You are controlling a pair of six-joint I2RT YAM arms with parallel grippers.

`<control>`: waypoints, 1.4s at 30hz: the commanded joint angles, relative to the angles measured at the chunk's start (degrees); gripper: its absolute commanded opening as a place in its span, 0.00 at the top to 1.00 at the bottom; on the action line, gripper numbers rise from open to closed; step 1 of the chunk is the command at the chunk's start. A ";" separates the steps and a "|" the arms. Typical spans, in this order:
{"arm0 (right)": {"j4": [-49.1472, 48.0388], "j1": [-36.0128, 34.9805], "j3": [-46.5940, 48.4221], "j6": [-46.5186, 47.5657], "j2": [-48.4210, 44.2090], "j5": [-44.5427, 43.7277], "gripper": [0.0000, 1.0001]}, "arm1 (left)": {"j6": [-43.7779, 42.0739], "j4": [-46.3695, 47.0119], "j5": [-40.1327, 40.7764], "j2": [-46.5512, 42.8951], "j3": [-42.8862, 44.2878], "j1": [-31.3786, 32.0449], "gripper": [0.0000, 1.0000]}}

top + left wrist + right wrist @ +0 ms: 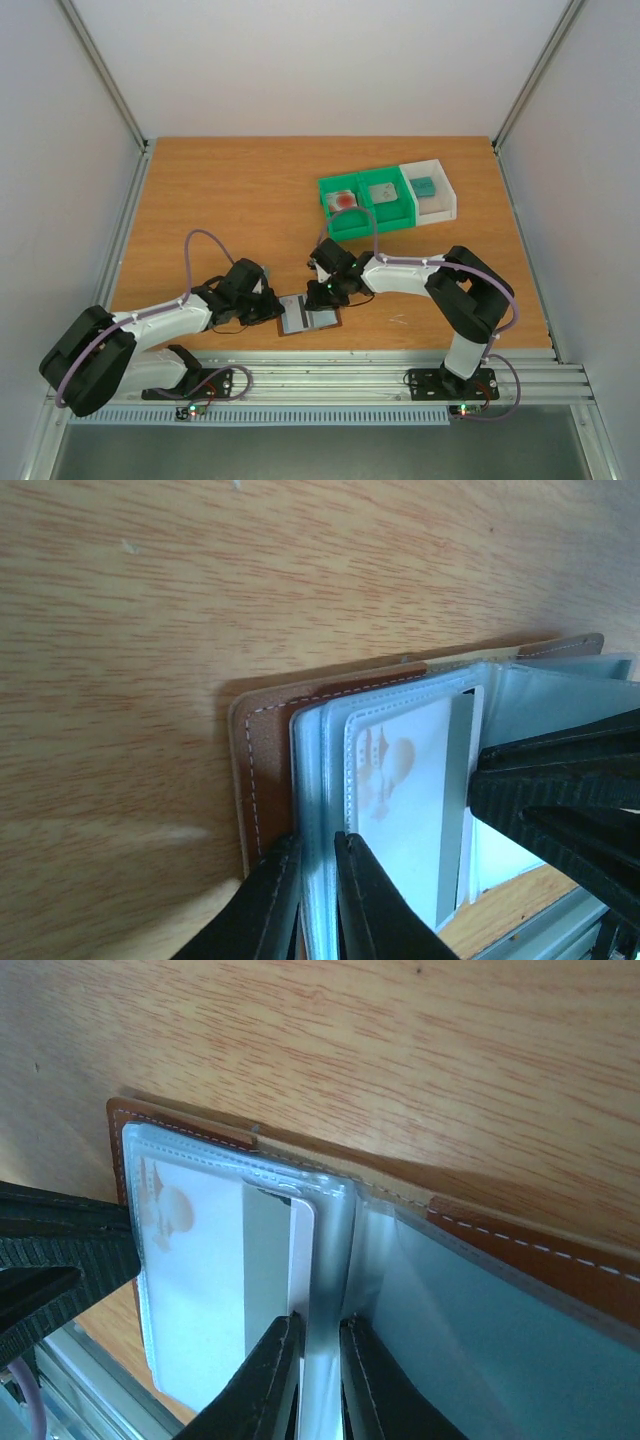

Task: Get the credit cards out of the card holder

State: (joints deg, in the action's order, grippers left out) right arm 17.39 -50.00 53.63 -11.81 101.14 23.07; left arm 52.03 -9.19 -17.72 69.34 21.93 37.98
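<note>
The card holder (308, 316) lies open near the table's front edge, brown outside with clear sleeves over grey-blue faces. One pale credit card (405, 790) with a faint reddish print sits in a sleeve, its white edge (303, 1250) at the sleeve's mouth. My left gripper (318, 858) is shut on the sleeve edge at the holder's left end (262, 770). At the fold in the middle, my right gripper (318, 1338) pinches the clear sleeves, right beside that card's edge. Both grippers (275, 308) (326, 293) crowd over the holder from either side.
A green two-compartment tray (398, 213) stands at the back right with a red-blotted card (345, 199) and a grey card (383, 192) in it. A white tray (446, 195) next to it holds a teal card (424, 186). The metal rail (400, 370) runs just in front of the holder.
</note>
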 commanded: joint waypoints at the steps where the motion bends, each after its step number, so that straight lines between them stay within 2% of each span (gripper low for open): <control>1: -2.60 -0.47 -1.61 -0.44 0.81 0.96 0.88 | -0.97 1.29 0.22 -0.53 -0.22 0.16 0.87; 7: -3.35 -0.53 -2.29 -0.61 0.50 1.31 0.90 | -0.83 0.66 0.01 -1.33 -0.05 0.13 0.87; 17: -2.87 -0.48 -2.29 -0.55 -0.55 0.90 0.90 | -0.11 -1.48 -0.46 -6.07 1.37 0.24 0.79; 26: -2.53 -0.50 -1.58 -0.43 -0.39 1.15 0.90 | 0.06 -1.79 -0.08 -6.80 1.60 0.20 0.72; 33: -2.40 -0.51 -1.86 -0.87 -2.19 1.29 0.90 | 0.91 3.81 -2.09 -3.23 -0.11 0.23 0.85; 42: -2.75 0.06 -1.22 -0.07 -2.50 2.80 0.90 | 0.13 5.33 -1.44 -0.29 -2.04 0.20 0.91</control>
State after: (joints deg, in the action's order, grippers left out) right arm 14.59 -50.00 52.12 -12.08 100.09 24.97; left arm 52.60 -6.98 -19.27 68.18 21.06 38.00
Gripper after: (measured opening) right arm 0.099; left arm 0.096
